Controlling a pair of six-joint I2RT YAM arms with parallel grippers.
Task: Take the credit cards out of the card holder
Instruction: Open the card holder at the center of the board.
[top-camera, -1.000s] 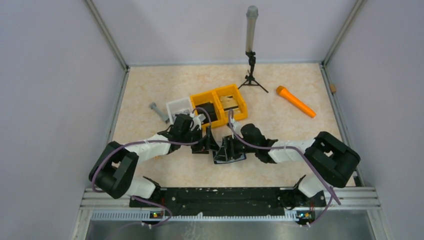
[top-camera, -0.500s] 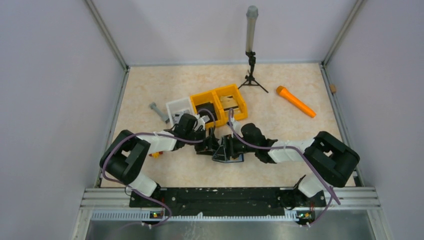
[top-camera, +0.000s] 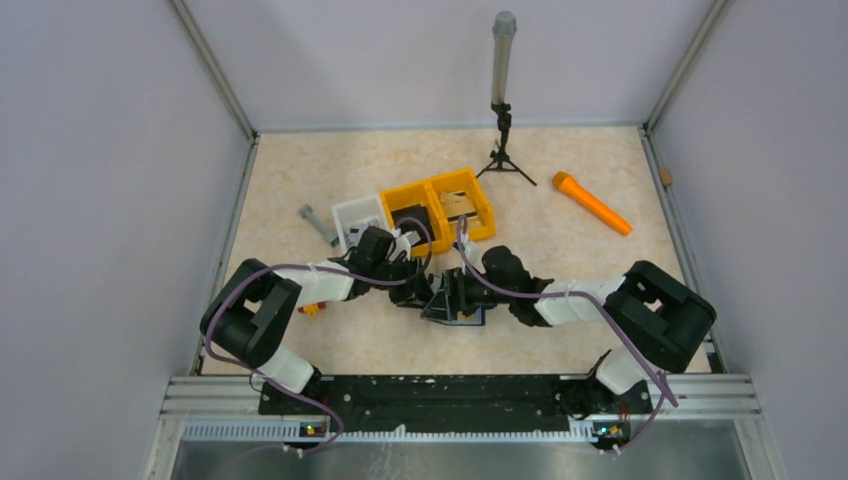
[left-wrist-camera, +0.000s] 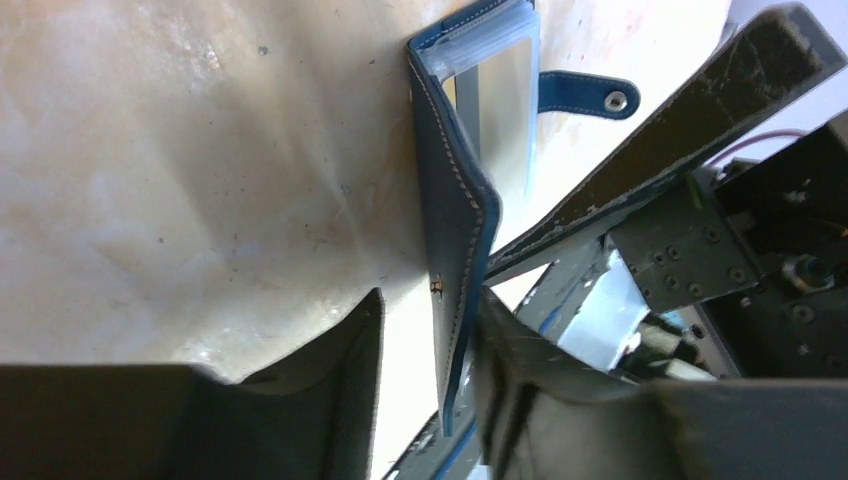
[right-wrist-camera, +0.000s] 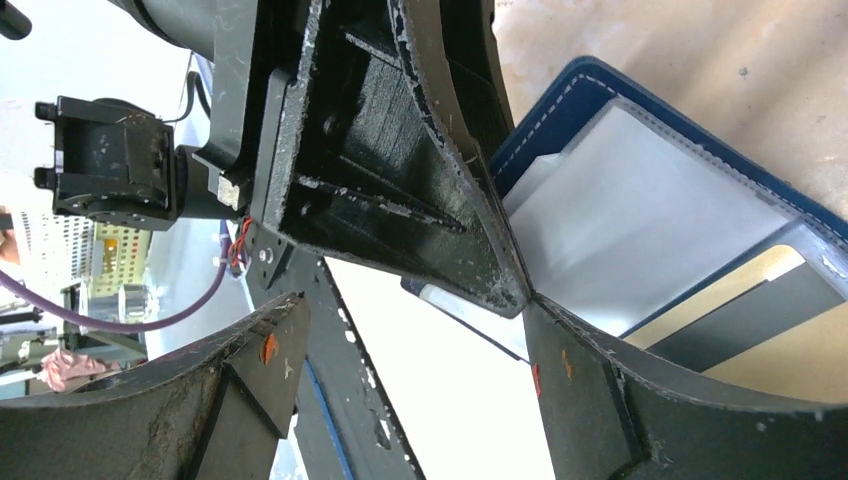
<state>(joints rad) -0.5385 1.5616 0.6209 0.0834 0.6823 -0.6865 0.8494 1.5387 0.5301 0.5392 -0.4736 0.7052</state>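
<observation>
- The card holder (left-wrist-camera: 452, 215) lay open at the centre of the table (top-camera: 570, 270), just below the yellow bin (top-camera: 440, 182) in the top view. The two grippers met over it.
- One navy cover stood raised on edge. The other half lay flat, with its snap strap (left-wrist-camera: 585, 95) stretched toward the upper right of the left wrist view.
- The left gripper (left-wrist-camera: 430, 298) stood partly open and straddled the raised cover. One finger was at the cover, and a clear gap showed between the cover and the other finger. Nothing was clamped.
- The right gripper (right-wrist-camera: 412, 305) stood wide open and held nothing. One of its fingers (right-wrist-camera: 600, 385) lay over the holder's pale inner face. A finger of the left gripper filled the upper middle of the right wrist view.
- The credit cards (right-wrist-camera: 745, 312) sat inside the holder's pockets at the lower right of the right wrist view, with tan and dark grey faces showing beside a clear sleeve.
- An orange stick (top-camera: 592, 203) lay at the upper right of the table in the top view. A tripod stand (top-camera: 502, 150) stood at the top centre.
</observation>
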